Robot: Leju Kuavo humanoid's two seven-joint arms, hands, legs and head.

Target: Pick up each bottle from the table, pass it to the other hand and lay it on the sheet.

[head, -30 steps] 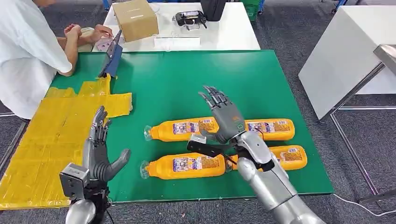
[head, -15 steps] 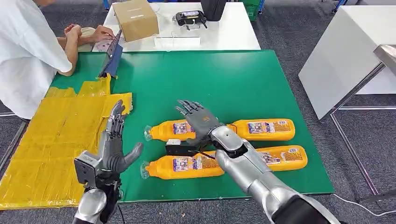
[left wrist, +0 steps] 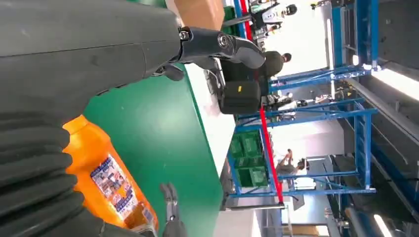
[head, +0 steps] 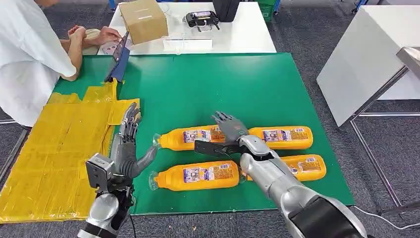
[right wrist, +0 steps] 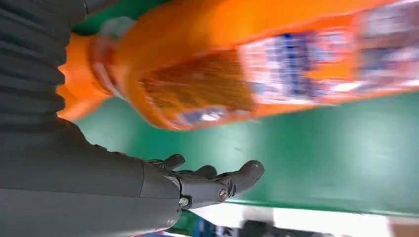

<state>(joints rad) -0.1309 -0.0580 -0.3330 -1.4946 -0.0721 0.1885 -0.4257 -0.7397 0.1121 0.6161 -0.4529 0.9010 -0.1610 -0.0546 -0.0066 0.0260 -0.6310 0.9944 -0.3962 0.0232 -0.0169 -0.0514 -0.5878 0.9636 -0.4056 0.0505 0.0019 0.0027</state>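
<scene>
A person in a white top [head: 25, 59] leans on the far left corner of the green tabletop [head: 223, 84], beside a dark tablet [head: 119, 62] propped at the far edge. The yellow sheet [head: 59, 148] covers the left edge of the tabletop from mid-depth to the near left corner and carries no bottle. The left hand [head: 128, 148] is raised at the sheet's right border, fingers extended and apart, thumb pointing toward the bottles, holding nothing. Four orange bottles lie on their sides in the near right part of the tabletop (two rows of two, caps pointing left). The far-left bottle [head: 190, 137] lies just right of the left hand; the near-left bottle [head: 200, 175] lies close to the near edge. The right hand [head: 230, 130] is over the gap between the far-left bottle and the far-right bottle [head: 282, 137], fingers spread and holding nothing; contact with either bottle cannot be determined. The near-right bottle [head: 307, 167] is partly hidden by the right forearm.
</scene>
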